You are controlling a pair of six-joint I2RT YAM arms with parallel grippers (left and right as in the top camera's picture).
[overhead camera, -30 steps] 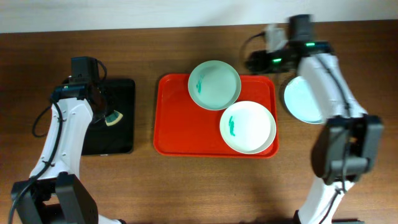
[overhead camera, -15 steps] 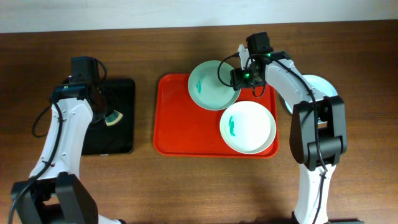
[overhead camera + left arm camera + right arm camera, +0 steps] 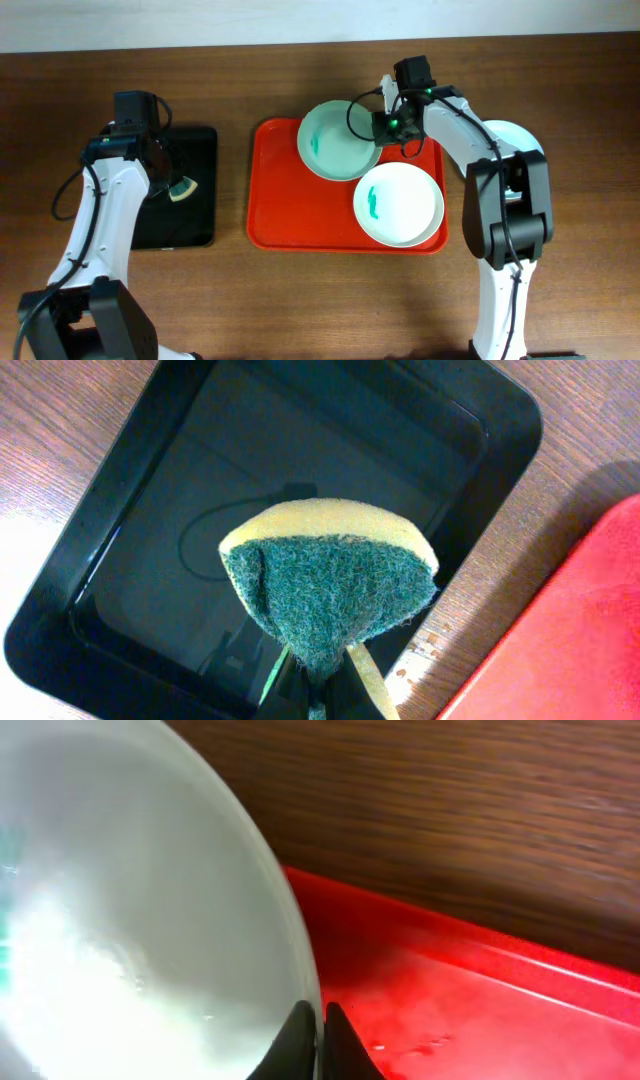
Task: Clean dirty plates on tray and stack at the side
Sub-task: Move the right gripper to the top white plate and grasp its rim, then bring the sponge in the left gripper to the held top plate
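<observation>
On the red tray [image 3: 290,215] sit a mint-green plate [image 3: 335,145] with a teal smear at the back and a white plate [image 3: 400,205] with a teal smear at the front right. My right gripper [image 3: 378,126] is shut on the green plate's right rim; in the right wrist view the fingertips [image 3: 320,1020] pinch that rim [image 3: 290,930] over the tray floor [image 3: 480,1010]. Another pale plate [image 3: 522,135] lies on the table right of the tray, partly hidden by the right arm. My left gripper [image 3: 318,695] is shut on a green-and-yellow sponge [image 3: 330,585].
A black tray [image 3: 195,225] sits left of the red tray, under the left gripper [image 3: 172,182] and sponge [image 3: 184,190]; its inside [image 3: 300,440] holds nothing else. Bare wooden table lies in front of both trays and between them.
The right arm swung left from the plate beside the tray to the green plate and shut on its rim. That plate shifted slightly left. The left arm stayed put.
</observation>
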